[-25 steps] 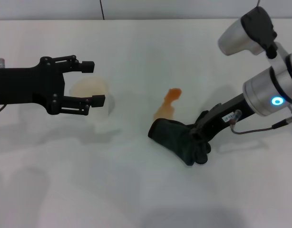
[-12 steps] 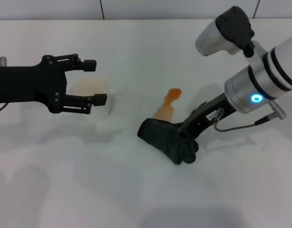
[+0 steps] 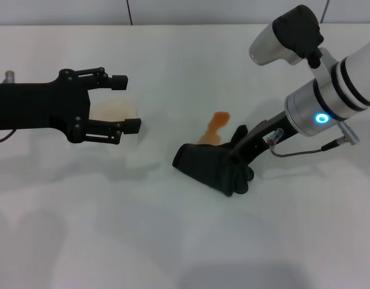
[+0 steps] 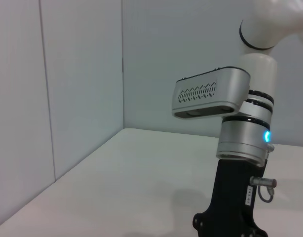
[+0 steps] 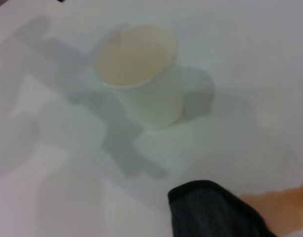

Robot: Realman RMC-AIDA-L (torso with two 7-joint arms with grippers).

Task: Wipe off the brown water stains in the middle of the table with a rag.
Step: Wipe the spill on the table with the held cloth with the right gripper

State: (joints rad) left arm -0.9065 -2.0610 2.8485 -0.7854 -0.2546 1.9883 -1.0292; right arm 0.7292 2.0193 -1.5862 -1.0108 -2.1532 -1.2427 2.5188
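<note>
The brown water stains lie as one orange streak in the middle of the white table. The black rag is bunched up in my right gripper, and its far edge touches the streak's near end. My right gripper comes in low from the right and is shut on the rag, pressing it down. In the right wrist view the rag lies beside the stains. My left gripper hovers open at the left, above a cup.
A whitish translucent plastic cup stands left of the stains, partly under the left gripper, and shows as the cup in the right wrist view. The left wrist view shows only the right arm's wrist above the table and grey walls.
My right gripper has dragged the rag leftward and toward the stain, reaching its near end. The left gripper has drifted slightly to the right.
</note>
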